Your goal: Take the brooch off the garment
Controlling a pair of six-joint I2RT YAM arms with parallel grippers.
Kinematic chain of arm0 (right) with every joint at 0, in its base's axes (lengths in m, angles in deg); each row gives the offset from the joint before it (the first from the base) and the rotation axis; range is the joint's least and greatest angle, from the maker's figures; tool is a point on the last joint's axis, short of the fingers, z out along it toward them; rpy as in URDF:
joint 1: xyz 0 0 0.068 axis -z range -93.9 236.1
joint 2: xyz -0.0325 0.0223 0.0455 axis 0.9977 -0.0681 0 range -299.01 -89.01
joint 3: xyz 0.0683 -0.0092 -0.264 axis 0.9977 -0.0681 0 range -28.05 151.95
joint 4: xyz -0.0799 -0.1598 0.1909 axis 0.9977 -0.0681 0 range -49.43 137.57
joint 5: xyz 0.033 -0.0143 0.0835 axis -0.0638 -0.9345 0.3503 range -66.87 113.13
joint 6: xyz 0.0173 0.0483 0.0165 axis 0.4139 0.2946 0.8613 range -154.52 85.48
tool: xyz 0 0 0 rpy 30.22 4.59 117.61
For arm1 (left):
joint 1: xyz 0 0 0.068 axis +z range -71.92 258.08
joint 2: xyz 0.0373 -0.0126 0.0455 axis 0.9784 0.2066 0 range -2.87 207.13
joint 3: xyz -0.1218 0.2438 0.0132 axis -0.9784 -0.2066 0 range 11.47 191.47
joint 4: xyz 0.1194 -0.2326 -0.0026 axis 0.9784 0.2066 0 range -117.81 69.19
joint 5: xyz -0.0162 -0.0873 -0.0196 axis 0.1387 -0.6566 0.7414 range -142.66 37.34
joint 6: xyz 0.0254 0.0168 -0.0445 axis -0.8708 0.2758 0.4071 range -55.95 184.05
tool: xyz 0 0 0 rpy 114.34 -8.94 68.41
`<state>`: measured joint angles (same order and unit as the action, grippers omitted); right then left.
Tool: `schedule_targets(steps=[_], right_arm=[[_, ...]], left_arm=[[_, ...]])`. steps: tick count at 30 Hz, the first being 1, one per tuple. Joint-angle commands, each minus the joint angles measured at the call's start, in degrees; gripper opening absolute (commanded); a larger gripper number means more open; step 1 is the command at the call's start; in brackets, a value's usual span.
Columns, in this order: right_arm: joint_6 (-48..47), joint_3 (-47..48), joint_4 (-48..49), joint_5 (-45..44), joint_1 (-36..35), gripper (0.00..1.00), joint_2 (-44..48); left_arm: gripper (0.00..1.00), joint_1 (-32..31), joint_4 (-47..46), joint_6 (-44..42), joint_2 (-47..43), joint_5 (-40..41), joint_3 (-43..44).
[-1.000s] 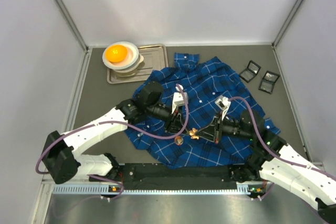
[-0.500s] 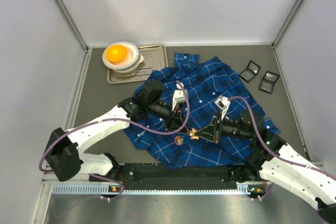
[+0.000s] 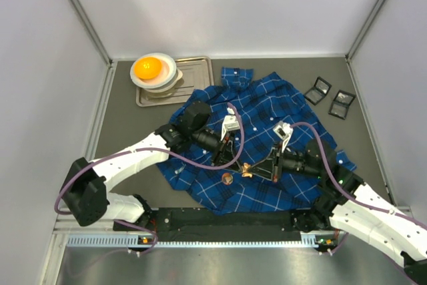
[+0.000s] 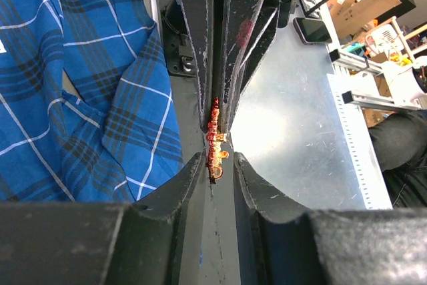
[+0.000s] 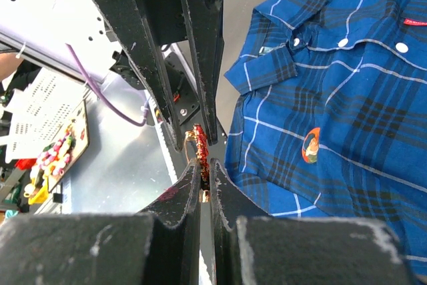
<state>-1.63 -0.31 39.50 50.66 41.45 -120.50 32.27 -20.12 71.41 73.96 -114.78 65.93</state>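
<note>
The dark-blue plaid garment (image 3: 267,101) lies spread on the table; it also shows in the left wrist view (image 4: 80,98) and the right wrist view (image 5: 347,98). A small red-and-gold brooch (image 3: 245,169) is held in the air above its near edge. My right gripper (image 5: 204,171) is shut on the brooch (image 5: 202,158). My left gripper (image 4: 219,165) faces it tip to tip, jaws slightly apart around the brooch's other end (image 4: 215,145). No cloth shows on the brooch.
A round picture badge (image 3: 227,178) sits on the shirt beside the grippers, also in the right wrist view (image 5: 310,146). A metal tray (image 3: 197,71) with stacked bowls and an orange ball (image 3: 148,67) stands back left. Two small black boxes (image 3: 318,89) lie back right.
My left gripper has moved right and closer to the brooch held by the right gripper. The right arm has stayed put.
</note>
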Motion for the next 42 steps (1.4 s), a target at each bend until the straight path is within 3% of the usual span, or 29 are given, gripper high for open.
schedule_targets(steps=[1, 6, 11, 13, 17, 23, 28, 42], right_arm=[[0.43, 0.82, 3.77, -0.63, 0.61, 0.0, 1.51], [0.6, 0.73, 3.68, -0.28, 0.52, 0.0, 1.78], [0.52, 1.34, 3.6, 0.51, 0.52, 0.0, 0.64], [0.51, 1.87, 2.98, 0.77, 0.52, 0.0, 0.02], [2.62, 3.27, 0.09, 0.07, 0.52, 0.31, -0.94], [6.05, 5.21, -0.36, 0.42, 0.44, 0.5, -1.21], [5.35, 5.03, -0.45, 0.25, 0.43, 0.5, -2.09], [2.89, 5.21, -0.45, -0.11, -0.18, 0.27, -4.73]], left_arm=[[0.28, 0.01, -1.09, -1.29, -0.55, -2.47, 0.3], [0.23, 0.1, -0.65, -1.46, 0.15, -2.82, 0.74], [0.0, 0.1, -0.3, -1.82, 0.24, -1.86, 0.74], [0.0, 0.01, -0.39, -1.73, 0.15, -1.15, 0.74], [0.0, 0.1, -0.21, -1.55, -0.02, 0.16, 0.74], [0.0, 0.1, 0.23, -0.59, 1.38, -0.18, 1.26], [0.0, 0.19, 0.05, 0.11, 1.65, -0.36, 1.27], [0.0, 0.71, -2.5, 2.49, 2.0, -2.12, 0.91]])
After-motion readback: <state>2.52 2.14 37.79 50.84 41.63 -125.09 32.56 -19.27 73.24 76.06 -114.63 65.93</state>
